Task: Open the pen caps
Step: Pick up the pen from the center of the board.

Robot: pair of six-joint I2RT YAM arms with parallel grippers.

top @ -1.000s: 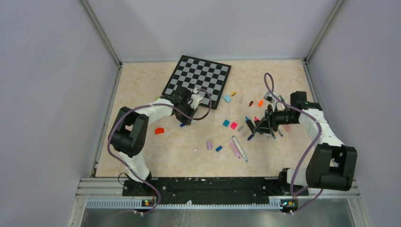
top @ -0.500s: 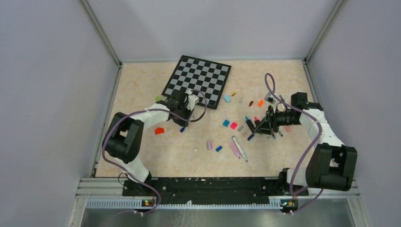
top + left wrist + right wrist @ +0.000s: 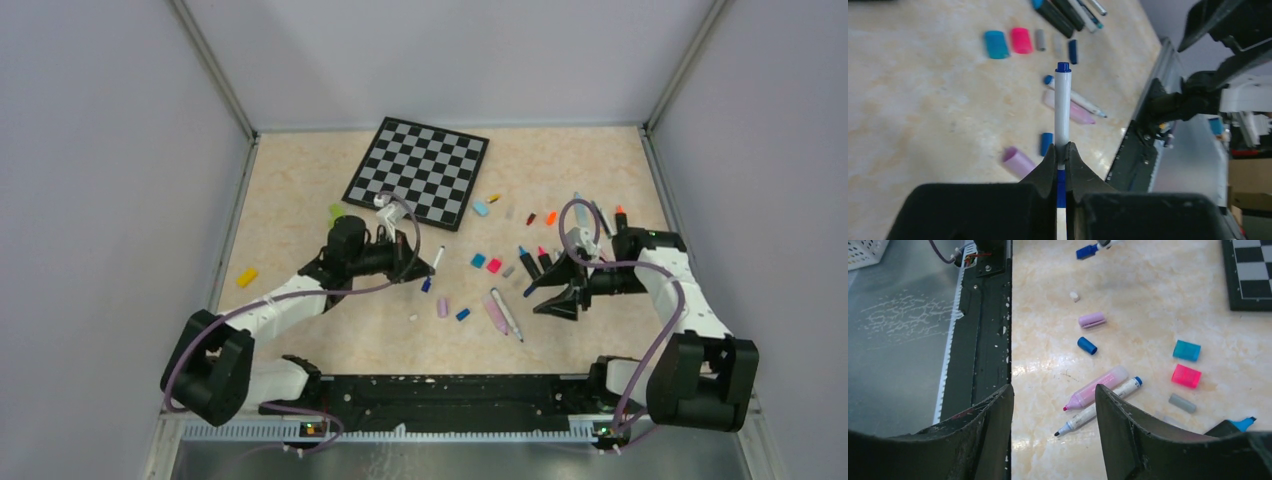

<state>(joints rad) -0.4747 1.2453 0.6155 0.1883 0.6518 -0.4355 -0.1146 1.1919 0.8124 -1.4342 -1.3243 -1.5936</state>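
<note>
Beige, marble-patterned tabletop (image 3: 290,190) inside plain grey walls carries the whole scatter. Raised off it, near the front corner of the checkered board (image 3: 418,170), is one white-barrelled pen (image 3: 1063,110), pinched tight in the left gripper (image 3: 1062,156). From the left wrist, its far end shows a small blue plug. A blue section runs back between the fingers (image 3: 1047,167) and is mostly hidden by them. The right wrist catches that blue end (image 3: 1087,251) at the top edge of its view, where the frame cuts off the barrel. Whether this blue part is a seated cap cannot be told.

Loose pen caps lie on the table between the arms: lilac (image 3: 1092,320), dark blue (image 3: 1087,345), cyan (image 3: 1186,350), pink (image 3: 1186,376) and grey (image 3: 1182,403). Next to them a pink highlighter (image 3: 1095,388) and a thin white pen (image 3: 1098,407) lie side by side, both with bare tips. More pens (image 3: 535,262) lie farther right, too small in the overhead view to sort. From the right wrist, one blue tip (image 3: 1243,423) peeks out from behind a finger. A yellow cap (image 3: 246,277) lies well apart by the left wall.

The right gripper (image 3: 1052,390) hangs over the table right of centre, jaws part open with nothing between them.
</note>
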